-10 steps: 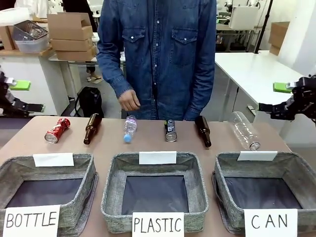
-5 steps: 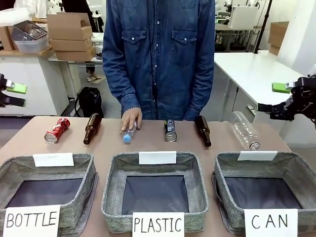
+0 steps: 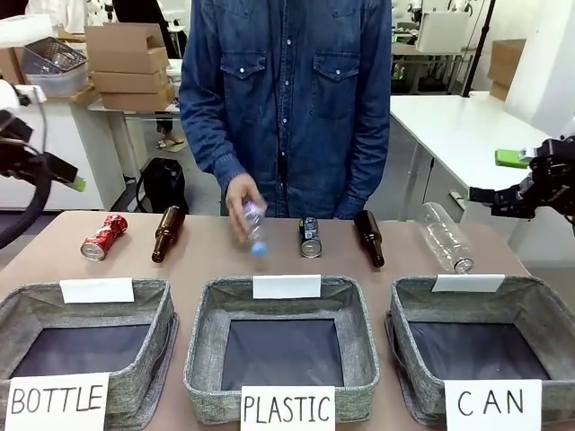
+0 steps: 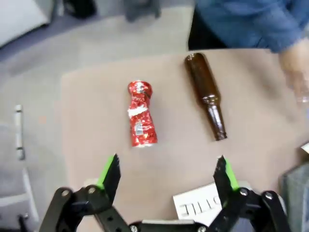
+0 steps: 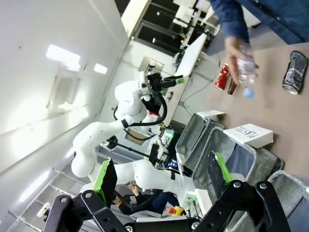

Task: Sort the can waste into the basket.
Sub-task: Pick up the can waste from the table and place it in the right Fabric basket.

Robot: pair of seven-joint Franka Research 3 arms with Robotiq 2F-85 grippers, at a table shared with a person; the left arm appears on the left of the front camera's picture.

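My left pincer has swung in over the bench's left end and hovers released above the crushed red can. The person's hand has lifted the small plastic bottle (not my concern). My right pincer hangs released. The CAN basket holds nothing; the dark printed can lies mid-bench.

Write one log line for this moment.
left pincer: open, facing red can | right pincer: open, right of table | red can, dark can: on table | CAN basket: empty | hand: holding plastic bottle
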